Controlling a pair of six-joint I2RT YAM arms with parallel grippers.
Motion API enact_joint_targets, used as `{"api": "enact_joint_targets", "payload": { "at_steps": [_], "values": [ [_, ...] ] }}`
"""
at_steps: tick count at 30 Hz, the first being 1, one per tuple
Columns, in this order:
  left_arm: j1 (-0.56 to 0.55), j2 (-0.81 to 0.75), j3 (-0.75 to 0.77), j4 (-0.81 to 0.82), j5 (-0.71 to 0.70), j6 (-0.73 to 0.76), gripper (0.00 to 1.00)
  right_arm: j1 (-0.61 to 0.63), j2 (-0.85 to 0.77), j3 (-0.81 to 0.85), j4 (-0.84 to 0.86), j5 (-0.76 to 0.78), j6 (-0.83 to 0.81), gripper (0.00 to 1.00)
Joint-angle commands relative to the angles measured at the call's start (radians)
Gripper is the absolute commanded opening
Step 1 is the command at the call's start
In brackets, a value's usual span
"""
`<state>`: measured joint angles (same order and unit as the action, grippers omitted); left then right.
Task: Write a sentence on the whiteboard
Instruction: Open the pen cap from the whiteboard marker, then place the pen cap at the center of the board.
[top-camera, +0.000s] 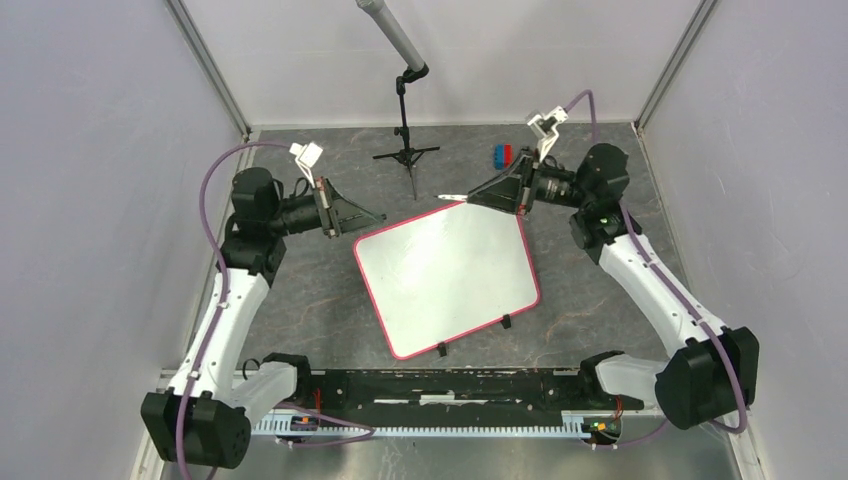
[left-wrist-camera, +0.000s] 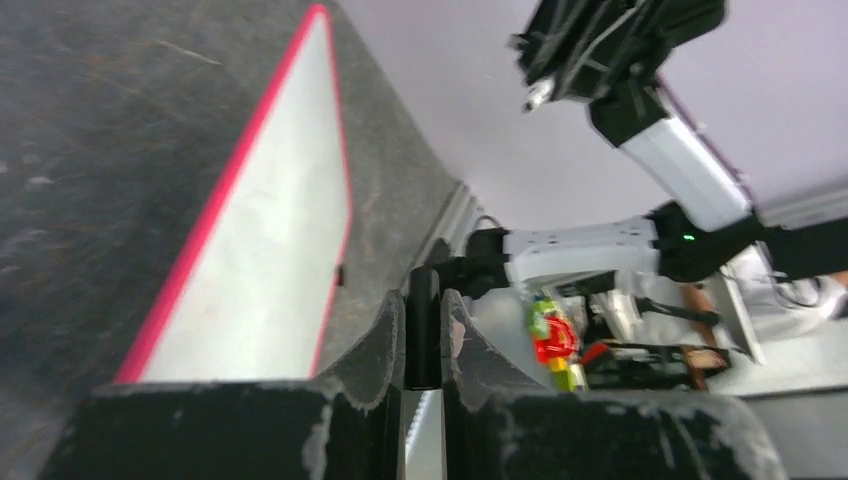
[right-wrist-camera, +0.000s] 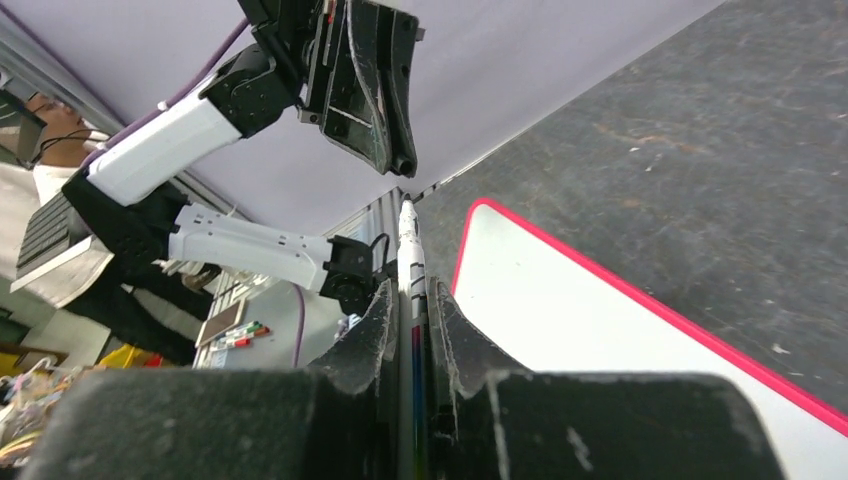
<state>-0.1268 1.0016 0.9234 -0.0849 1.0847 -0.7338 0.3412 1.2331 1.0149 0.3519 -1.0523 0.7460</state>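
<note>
The whiteboard (top-camera: 450, 280) lies flat on the dark table (top-camera: 300, 300), in the middle between the two arms and turned at an angle to the table's edges. No view gives it entire. From above, the right gripper (top-camera: 478, 195) overhangs its far right corner. The left wrist camera catches one long, foreshortened strip of it (left-wrist-camera: 270, 230), cut off below by the gripper body. The right wrist camera shows only one rounded corner (right-wrist-camera: 600, 330). What can be seen is a plain white face with a thin pink-red rim, and two small black clips (top-camera: 441, 349) on the near edge. The right gripper (right-wrist-camera: 412, 300) is clamped on a white marker (right-wrist-camera: 410, 250), whose lower barrel is buried between the fingers. Its tip points out past the board's far edge (top-camera: 455, 197), toward the other arm, and it is raised off the surface. The left gripper (top-camera: 375, 217) hangs beside the board's far left corner with its jaws pressed narrow around a dark cylinder (left-wrist-camera: 422, 310). This is possibly a cap, though the blurred close view does not settle that. A small tripod stand (top-camera: 405, 150) and red and blue blocks (top-camera: 502, 154) sit farther back.
</note>
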Motion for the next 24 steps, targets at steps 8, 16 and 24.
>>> {"api": "enact_joint_targets", "payload": {
  "at_steps": [8, 16, 24],
  "values": [
    [0.124, 0.202, 0.464, -0.973, -0.714, 0.965, 0.02, -0.146, -0.069, 0.094, -0.401, -0.055, -0.396, 0.0],
    [0.161, 0.32, 0.417, -1.066, -1.073, 1.178, 0.05, -0.147, -0.054, 0.205, -0.794, 0.027, -0.778, 0.0],
    [0.205, 0.457, 0.286, -1.049, -1.129, 1.244, 0.11, -0.147, -0.11, 0.149, -0.928, 0.049, -0.951, 0.0]
  ]
}}
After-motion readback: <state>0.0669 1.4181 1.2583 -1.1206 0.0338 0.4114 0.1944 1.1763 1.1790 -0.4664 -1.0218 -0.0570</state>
